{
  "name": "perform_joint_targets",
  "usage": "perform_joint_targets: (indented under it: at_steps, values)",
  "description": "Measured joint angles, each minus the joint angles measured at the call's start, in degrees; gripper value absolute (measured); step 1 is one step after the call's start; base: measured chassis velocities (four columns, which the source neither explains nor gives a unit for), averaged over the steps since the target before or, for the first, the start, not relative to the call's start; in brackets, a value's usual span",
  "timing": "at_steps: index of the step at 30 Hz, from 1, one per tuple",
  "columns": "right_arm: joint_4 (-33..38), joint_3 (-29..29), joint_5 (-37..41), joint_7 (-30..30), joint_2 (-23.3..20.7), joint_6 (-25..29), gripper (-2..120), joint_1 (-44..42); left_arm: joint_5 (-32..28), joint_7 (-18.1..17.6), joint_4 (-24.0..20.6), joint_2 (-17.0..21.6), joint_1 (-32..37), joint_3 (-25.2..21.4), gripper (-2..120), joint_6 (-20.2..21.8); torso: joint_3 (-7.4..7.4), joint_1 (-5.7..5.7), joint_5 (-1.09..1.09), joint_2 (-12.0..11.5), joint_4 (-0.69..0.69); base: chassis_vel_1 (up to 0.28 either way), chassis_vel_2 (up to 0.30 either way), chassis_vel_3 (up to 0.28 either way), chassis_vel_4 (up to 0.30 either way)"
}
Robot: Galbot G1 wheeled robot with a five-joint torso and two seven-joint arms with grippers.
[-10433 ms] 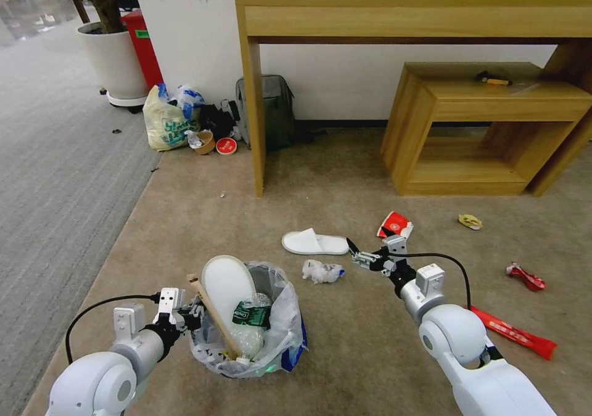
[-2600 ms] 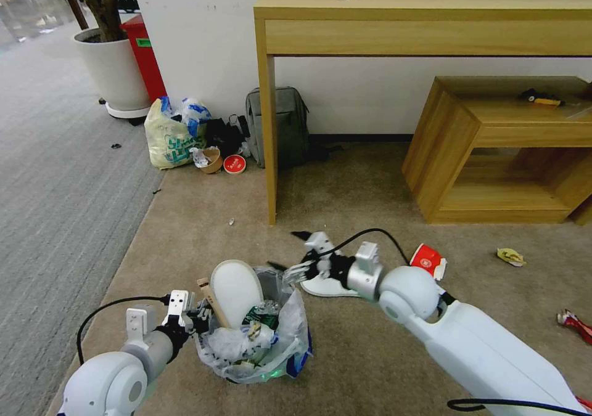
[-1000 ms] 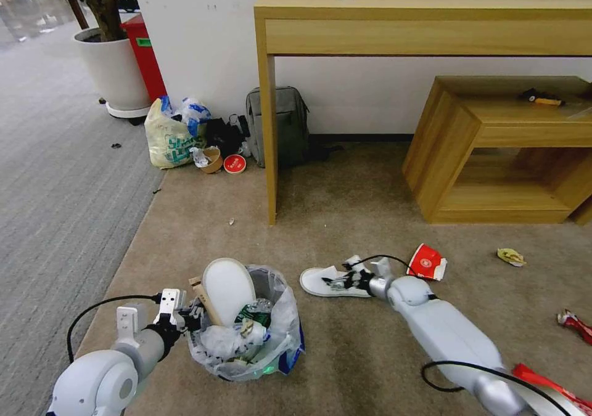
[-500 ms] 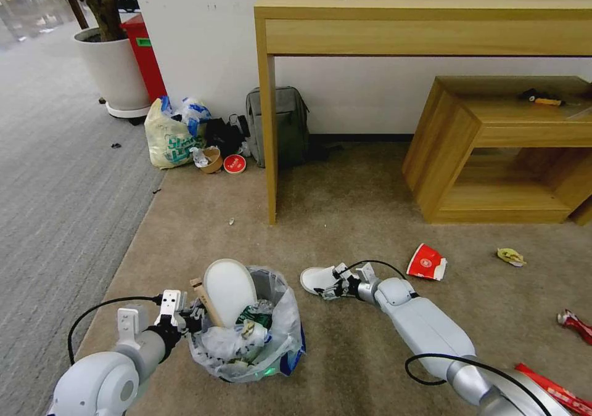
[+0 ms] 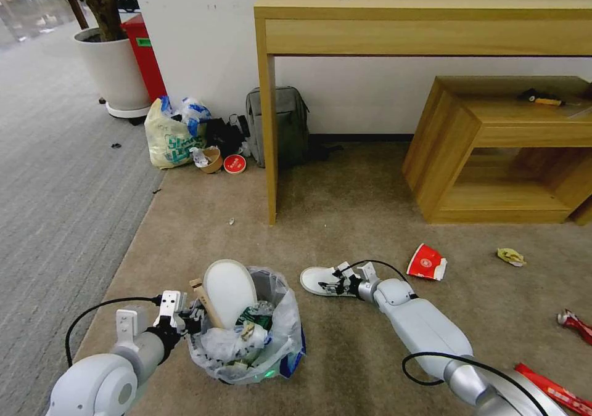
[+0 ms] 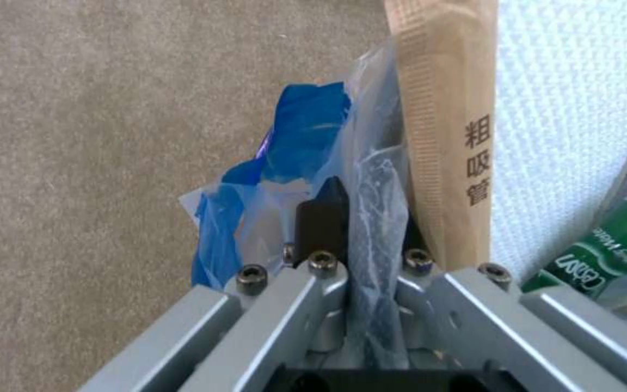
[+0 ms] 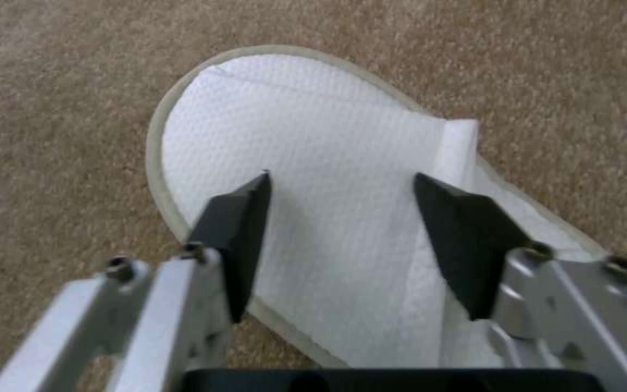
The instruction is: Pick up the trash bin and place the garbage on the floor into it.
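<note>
Right claw [image 7: 339, 218] low over white slipper [image 5: 320, 279] on beige carpet [image 5: 345, 212], half open and closing, tips straddling upper. Slipper at 3 o'clock of trash bin [image 5: 246, 330], near.

Left claw [image 6: 357, 228] clamped on bin rim and liner.

Risks, guessing:
- flat floppy sole, could pinch only thin fabric, slip out on lift
- tips could snag carpet pile
- bin already stuffed, other slipper [image 5: 229, 289] and bottle [image 6: 604, 256] hogging room, could bounce off
</note>
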Motion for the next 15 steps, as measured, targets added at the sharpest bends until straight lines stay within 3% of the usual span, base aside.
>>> perform_joint_targets:
  at_steps: [7, 11, 15]
  values:
    - [0.37, 0.26, 0.09, 0.67, -0.28, 0.2, 26, -0.44, -0.01, -0.02, 0.27, 0.2, -0.47, 0.64, 0, 0.0, 0.0, 0.0, 0.0, 0.0, 0.0, 0.0, 0.0, 0.0, 0.0]
    - [0.79, 0.82, 0.06, 1.44, -0.55, 0.41, 5, -1.0, -0.1, -0.08, 0.3, 0.43, -0.43, 0.78, 0, 0.0, 0.0, 0.0, 0.0, 0.0, 0.0, 0.0, 0.0, 0.0, 0.0]
    - [1.78, 1.38, -0.23, 1.89, -0.92, 0.78, 0, -1.5, -0.23, -0.13, 0.14, 0.81, -0.31, 0.91, 0, 0.0, 0.0, 0.0, 0.0, 0.0, 0.0, 0.0, 0.0, 0.0, 0.0]
